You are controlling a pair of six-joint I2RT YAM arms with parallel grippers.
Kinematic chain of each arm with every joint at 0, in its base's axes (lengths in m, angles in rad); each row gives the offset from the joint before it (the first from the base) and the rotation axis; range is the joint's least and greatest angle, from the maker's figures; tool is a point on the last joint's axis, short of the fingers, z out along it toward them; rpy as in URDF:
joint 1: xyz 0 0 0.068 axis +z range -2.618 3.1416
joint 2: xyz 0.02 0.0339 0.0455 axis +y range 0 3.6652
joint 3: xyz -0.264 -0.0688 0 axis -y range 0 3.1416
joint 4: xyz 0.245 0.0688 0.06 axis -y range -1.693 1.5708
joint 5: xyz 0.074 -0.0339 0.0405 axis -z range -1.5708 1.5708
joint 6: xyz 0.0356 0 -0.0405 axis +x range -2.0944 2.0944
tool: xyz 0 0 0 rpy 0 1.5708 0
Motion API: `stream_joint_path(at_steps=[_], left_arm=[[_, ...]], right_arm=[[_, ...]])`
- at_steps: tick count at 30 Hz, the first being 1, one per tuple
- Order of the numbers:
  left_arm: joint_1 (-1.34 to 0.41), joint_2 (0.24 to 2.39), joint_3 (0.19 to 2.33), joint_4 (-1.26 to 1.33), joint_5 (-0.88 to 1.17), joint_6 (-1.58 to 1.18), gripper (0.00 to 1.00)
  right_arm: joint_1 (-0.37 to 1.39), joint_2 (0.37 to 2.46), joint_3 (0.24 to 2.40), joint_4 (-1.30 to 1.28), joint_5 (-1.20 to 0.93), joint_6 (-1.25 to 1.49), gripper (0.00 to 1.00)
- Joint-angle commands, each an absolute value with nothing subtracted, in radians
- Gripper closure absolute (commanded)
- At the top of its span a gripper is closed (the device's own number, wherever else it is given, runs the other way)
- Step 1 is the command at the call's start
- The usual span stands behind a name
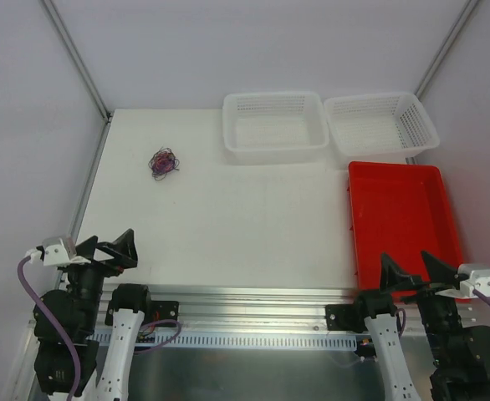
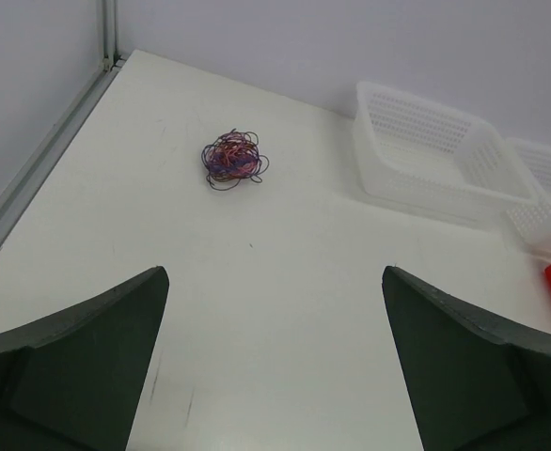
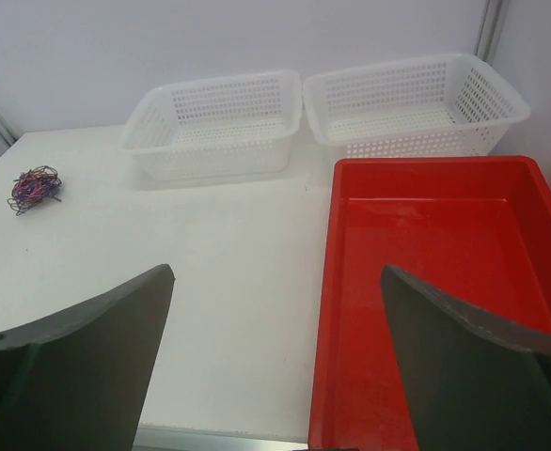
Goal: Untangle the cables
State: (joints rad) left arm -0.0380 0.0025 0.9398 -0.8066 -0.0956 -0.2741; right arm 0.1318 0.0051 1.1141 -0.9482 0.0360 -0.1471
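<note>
The cables (image 1: 163, 163) are a small tangled ball of thin red, purple and black wires on the white table at the far left. The ball also shows in the left wrist view (image 2: 231, 159) and at the far left of the right wrist view (image 3: 34, 187). My left gripper (image 1: 109, 248) is open and empty at the near left edge, well short of the ball. Its fingers (image 2: 87, 357) frame bare table. My right gripper (image 1: 412, 267) is open and empty at the near right, over the near end of the red tray (image 1: 400, 221).
Two white perforated baskets (image 1: 274, 127) (image 1: 380, 123) stand side by side at the back right. The red tray (image 3: 445, 282) lies in front of the right one. Metal frame rails run along the left edge (image 1: 90, 180) and the near edge (image 1: 253, 296).
</note>
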Motion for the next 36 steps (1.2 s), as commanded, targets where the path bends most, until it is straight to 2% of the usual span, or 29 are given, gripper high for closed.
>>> stream_joint_path(at_steps=[1, 5, 15, 20, 24, 32, 36], left_arm=[[-0.034, -0.164, 0.925, -0.79, -0.101, -0.314, 0.01], [-0.034, -0.149, 0.89, -0.788, -0.141, -0.396, 0.01], [-0.034, 0.121, 0.808, -0.788, -0.115, -0.627, 0.01], [-0.034, 0.382, 0.816, -0.788, -0.061, -0.715, 0.01], [-0.034, 0.619, 0.86, -0.758, -0.034, -0.745, 0.01], [-0.015, 1.072, 0.94, -0.532, -0.095, -0.746, 0.01], [0.003, 1.294, 1.064, -0.462, -0.118, -0.746, 0.01]], right_arm=[[0.118, -0.113, 1.106, -0.937, -0.023, -0.143, 0.03], [0.114, -0.092, 1.083, -0.914, -0.075, -0.088, 0.03], [0.104, 0.118, 1.029, -0.948, -0.192, 0.02, 0.03], [0.106, 0.207, 1.016, -0.986, -0.187, 0.041, 0.03], [0.11, 0.203, 0.993, -0.982, -0.18, 0.038, 0.03], [0.133, 0.189, 0.95, -0.98, -0.189, 0.018, 0.03], [0.135, 0.178, 0.93, -0.985, -0.184, 0.025, 0.03]])
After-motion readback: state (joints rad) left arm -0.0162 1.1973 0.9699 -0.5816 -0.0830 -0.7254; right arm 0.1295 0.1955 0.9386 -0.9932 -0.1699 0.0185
